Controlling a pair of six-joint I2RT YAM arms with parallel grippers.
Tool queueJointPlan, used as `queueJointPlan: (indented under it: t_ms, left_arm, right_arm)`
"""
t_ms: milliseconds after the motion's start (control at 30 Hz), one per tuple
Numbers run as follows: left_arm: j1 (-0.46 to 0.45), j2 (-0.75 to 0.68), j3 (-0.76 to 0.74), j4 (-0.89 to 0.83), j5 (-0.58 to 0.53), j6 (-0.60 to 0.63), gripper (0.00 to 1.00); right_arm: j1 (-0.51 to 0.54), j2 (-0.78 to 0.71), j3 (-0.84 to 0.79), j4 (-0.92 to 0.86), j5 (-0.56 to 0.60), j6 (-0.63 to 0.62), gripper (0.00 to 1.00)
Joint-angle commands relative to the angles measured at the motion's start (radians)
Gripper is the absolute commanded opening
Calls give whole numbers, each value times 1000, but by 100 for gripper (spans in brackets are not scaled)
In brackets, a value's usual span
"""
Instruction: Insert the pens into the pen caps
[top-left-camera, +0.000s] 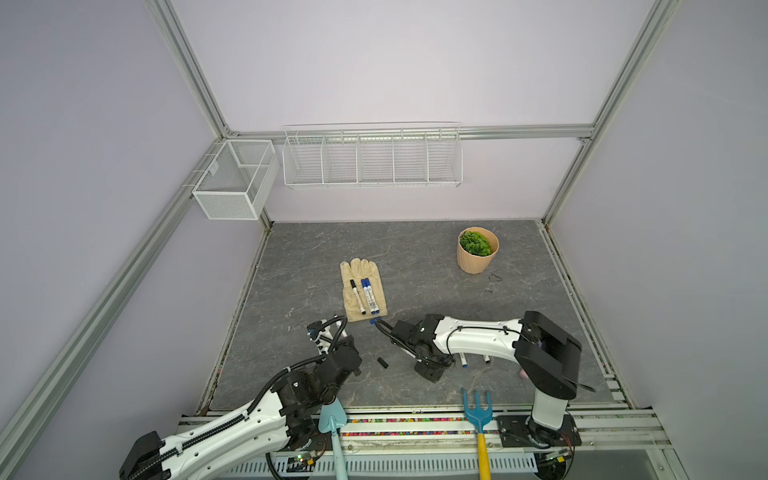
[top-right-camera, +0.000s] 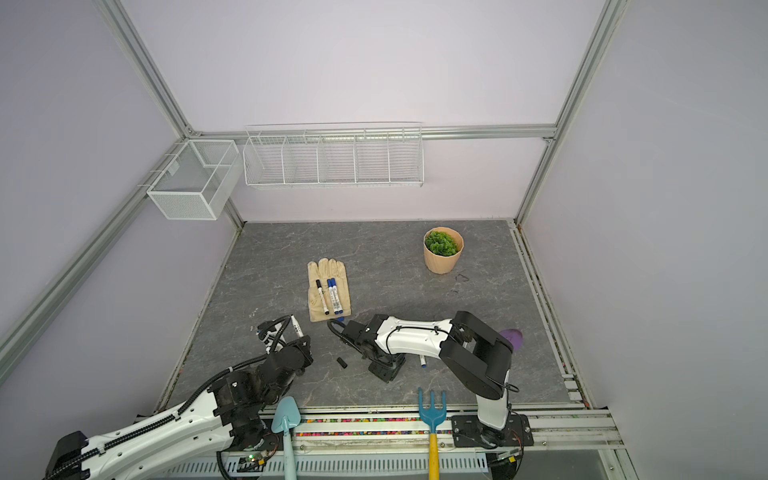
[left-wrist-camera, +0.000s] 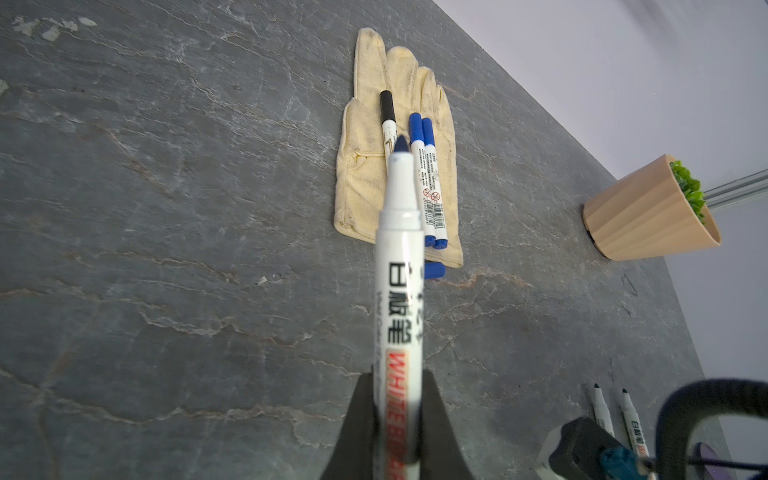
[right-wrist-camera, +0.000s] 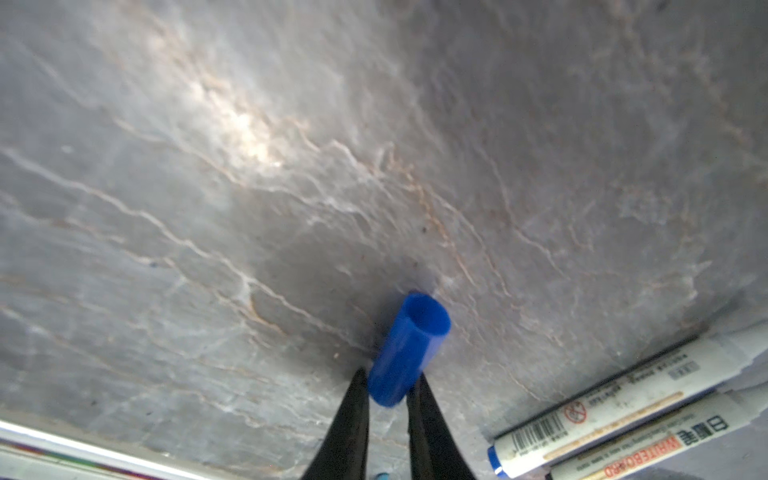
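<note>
Between my left gripper (left-wrist-camera: 397, 419) (its pen (left-wrist-camera: 399, 291) juts forward) and my right gripper (right-wrist-camera: 388, 388) with its blue cap (right-wrist-camera: 409, 345), the slab (top-left-camera: 415, 266) lies open save one black cap (top-left-camera: 382, 362). Ahead, the glove (top-left-camera: 362, 272) bearing three capped pens (top-left-camera: 368, 296) bars passage; two pens (right-wrist-camera: 615, 395) lie under my right arm.

Three capped pens (top-left-camera: 363, 296) lie side by side on a glove (top-left-camera: 353, 270); one uncapped pen (left-wrist-camera: 399, 291) is clamped in the left gripper (left-wrist-camera: 397, 376); a blue cap (right-wrist-camera: 409, 347) is pinched by the right gripper (right-wrist-camera: 390, 374); a black cap (top-left-camera: 382, 362) lies alone on the tabletop (top-left-camera: 316, 257).

Blue cap (right-wrist-camera: 409, 349) in black right gripper (right-wrist-camera: 389, 374); white pen (left-wrist-camera: 399, 291), black-red lettering, in black left gripper (left-wrist-camera: 397, 374); grey veined tabletop (right-wrist-camera: 208, 166) below.
</note>
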Motion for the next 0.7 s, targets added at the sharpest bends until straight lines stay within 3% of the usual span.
queueJointPlan:
  t_ms: [0,267,433,533,667]
  left_arm:
    - [2,-4,13,-3,-16,0,0]
    - [2,-17,16,-27,-16,-1,0]
    - [2,-36,7,-22,-24,-8,0]
    - [2,-37,10,-25,-25,-6,0]
    - [2,-31,10,-26,-21,-7,0]
  right_arm:
    - [-3,60,22,42,10,-46,18]
    - [3,78,83,68,73,-167,16]
    - [27,15,56,141,116,-314,24]
    - [13,-29,39,170,99,-307,37]
    - [-26,-65,13,167,12,-214,43]
